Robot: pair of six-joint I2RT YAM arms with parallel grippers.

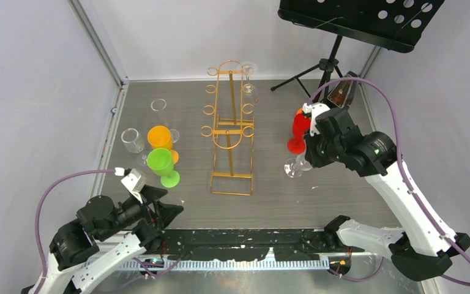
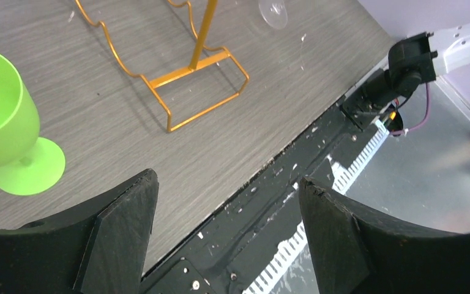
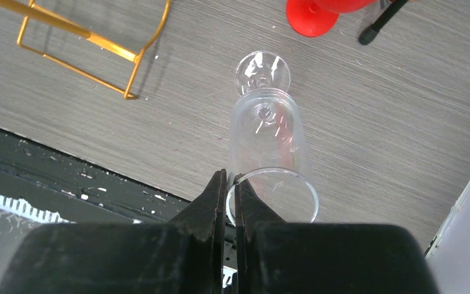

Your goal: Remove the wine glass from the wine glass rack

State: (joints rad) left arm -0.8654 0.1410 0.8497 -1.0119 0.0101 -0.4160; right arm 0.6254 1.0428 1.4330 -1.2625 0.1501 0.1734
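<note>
The gold wire wine glass rack stands mid-table; its base also shows in the left wrist view and the right wrist view. A clear wine glass still hangs at its far upper right. My right gripper is shut on the rim of another clear wine glass, held upright right of the rack, with its foot at or just above the table. My left gripper is open and empty over the table's near edge, near the green goblet.
Green and orange goblets and two clear glasses stand left of the rack. A red goblet stands just behind my right gripper. A black tripod music stand is at the back right.
</note>
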